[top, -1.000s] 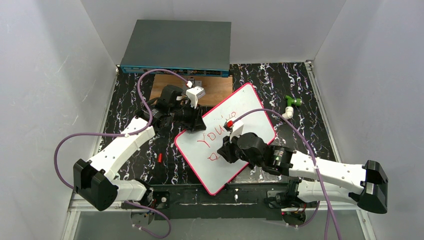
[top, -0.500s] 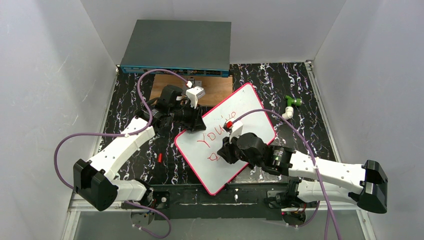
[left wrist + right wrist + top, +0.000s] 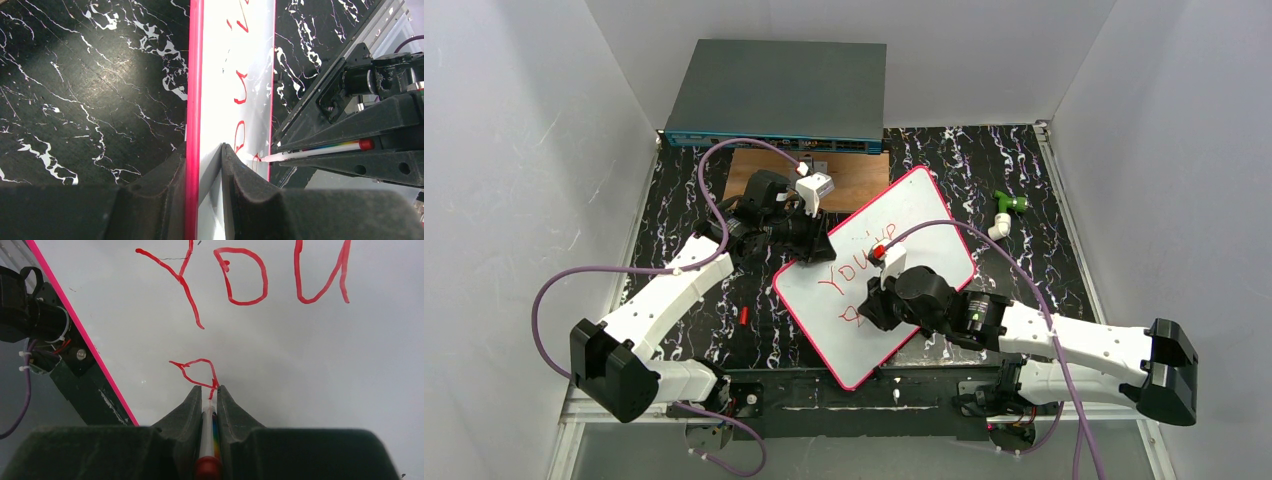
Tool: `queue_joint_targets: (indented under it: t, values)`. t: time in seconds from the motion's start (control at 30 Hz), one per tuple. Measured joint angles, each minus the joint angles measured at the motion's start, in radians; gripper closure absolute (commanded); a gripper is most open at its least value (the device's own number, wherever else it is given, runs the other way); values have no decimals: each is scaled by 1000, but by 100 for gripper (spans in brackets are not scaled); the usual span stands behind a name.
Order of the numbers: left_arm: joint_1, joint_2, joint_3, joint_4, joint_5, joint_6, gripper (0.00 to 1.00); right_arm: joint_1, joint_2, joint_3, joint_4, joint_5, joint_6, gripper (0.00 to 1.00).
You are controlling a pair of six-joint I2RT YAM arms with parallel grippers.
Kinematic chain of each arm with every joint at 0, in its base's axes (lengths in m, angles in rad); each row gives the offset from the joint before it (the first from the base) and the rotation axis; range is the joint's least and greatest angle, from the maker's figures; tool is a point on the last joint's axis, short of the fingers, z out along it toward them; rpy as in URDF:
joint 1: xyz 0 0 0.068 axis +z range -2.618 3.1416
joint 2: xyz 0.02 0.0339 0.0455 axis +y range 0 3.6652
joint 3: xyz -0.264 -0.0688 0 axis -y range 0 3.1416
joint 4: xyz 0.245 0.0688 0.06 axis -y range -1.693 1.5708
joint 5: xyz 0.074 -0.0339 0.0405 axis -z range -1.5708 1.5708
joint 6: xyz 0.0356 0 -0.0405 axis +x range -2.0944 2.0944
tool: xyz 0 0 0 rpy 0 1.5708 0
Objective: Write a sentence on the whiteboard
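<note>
Whiteboard [image 3: 921, 215] with a thin pink-red rim is held tilted and askew over the black marbled table [image 3: 679, 200] in the overhead view, one corner pointing toward the arm bases and the opposite one toward the back wall. Red handwriting crosses its middle. The left gripper [image 3: 822, 248] sits at the board's left corner. The right gripper [image 3: 864, 306] is down over the board's near half, just below the written line. Behind the board, a brown wooden board [image 3: 859, 178] lies against a grey network switch [image 3: 774, 92]. A small green piece [image 3: 1007, 203] lies by the table's right edge, and a small red bit [image 3: 743, 315] lies on the table left of the board.

From the left wrist, the two black fingers [image 3: 165, 175] are pinched on the board's rim, one on the board's back and the other on the white face, so this gripper is clamped on the board's edge. Further along, a white marker [image 3: 320, 149] with a rainbow stripe and a red end sits in the other arm's fingers, its tip touching the board.

From the right wrist, the fingers are closed tight around the marker, which runs straight out between them. Its tip rests on the white surface at the lower end of a looped red stroke [image 3: 196, 371] that starts a second line. Above it the letters Y, O and U are written in red.
</note>
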Motion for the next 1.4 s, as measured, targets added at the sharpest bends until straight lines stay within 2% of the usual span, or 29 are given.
queue_joint_targets:
  t: [1.03,1.4]
  values:
    - [0,-5,-2,0,0,3,100,25,43,0,7,-78,-51,99]
    - [0,-5,-2,0,0,3,100,27,43,0,58,-108,-69,99]
